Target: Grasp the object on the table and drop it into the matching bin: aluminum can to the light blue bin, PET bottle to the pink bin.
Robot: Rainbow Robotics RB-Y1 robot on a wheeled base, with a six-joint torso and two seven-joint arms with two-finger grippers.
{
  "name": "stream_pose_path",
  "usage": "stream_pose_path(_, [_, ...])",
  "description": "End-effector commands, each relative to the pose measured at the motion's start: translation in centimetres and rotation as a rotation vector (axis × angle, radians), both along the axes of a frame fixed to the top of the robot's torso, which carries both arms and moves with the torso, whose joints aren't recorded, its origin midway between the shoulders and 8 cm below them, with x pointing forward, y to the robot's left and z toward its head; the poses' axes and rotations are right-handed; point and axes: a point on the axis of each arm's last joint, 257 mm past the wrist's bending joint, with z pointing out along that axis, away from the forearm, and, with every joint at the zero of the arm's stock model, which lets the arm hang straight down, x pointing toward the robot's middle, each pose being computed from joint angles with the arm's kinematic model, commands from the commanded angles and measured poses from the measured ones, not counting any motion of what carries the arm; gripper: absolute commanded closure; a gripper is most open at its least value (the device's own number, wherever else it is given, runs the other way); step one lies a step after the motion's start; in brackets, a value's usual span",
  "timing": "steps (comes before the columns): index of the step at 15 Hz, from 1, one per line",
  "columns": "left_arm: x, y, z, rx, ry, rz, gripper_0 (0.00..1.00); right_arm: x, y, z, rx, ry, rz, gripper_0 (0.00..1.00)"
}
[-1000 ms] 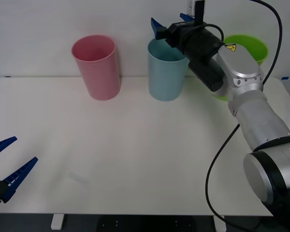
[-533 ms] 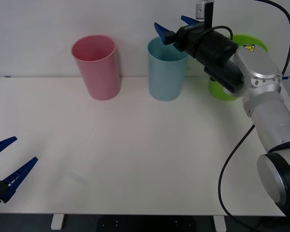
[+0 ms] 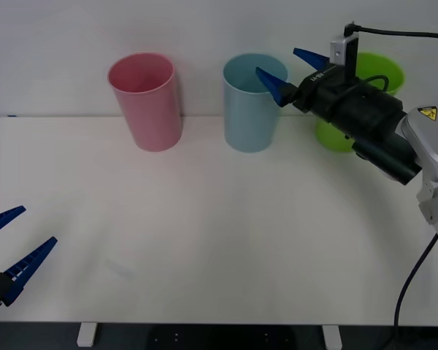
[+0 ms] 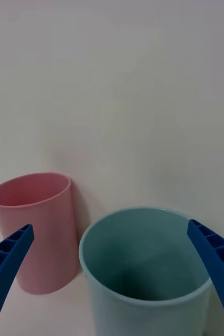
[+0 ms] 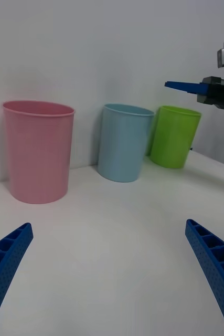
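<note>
A plain white wall backs my white desk (image 3: 204, 240), whose wide middle and front lie bare. Three bins line its back edge: one pink bin (image 3: 146, 98), one light blue bin (image 3: 252, 109), one lime green bin (image 3: 336, 131). My right tool (image 3: 290, 71) hangs spread beside the blue rim, holding nothing. My left tool (image 3: 11, 251) waits spread at the front left corner.

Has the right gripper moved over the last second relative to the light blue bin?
Yes. The right gripper has pulled back toward the robot's right, from over the light blue bin to beside its rim, jaws open.
</note>
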Motion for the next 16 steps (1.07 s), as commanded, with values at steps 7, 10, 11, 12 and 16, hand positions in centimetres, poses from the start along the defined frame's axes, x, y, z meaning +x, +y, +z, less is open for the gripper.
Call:
stream_pose_path(7, [0.0, 0.0, 0.0, 0.0, 0.0, 0.0, 0.0, -9.3, -6.2, -7.2, -0.169, -0.032, 0.054, 0.0])
stream_pose_path(10, [0.0, 0.0, 0.0, 0.0, 0.0, 0.0, 0.0, -12.6, -9.0, -9.7, -0.228, -0.042, 0.08, 0.0])
stream_pose_path(11, [0.0, 0.0, 0.0, 0.0, 0.0, 0.0, 0.0, -13.6, -9.6, -10.3, -0.23, -0.032, 0.094, 0.0])
stream_pose_path(12, [0.0, 0.0, 0.0, 0.0, 0.0, 0.0, 0.0, -14.8, -10.1, -10.9, -0.236, -0.026, 0.109, 0.0])
stream_pose_path(16, [0.0, 0.0, 0.0, 0.0, 0.0, 0.0, 0.0, -20.4, -12.2, -12.3, -0.233, -0.001, 0.147, 0.0])
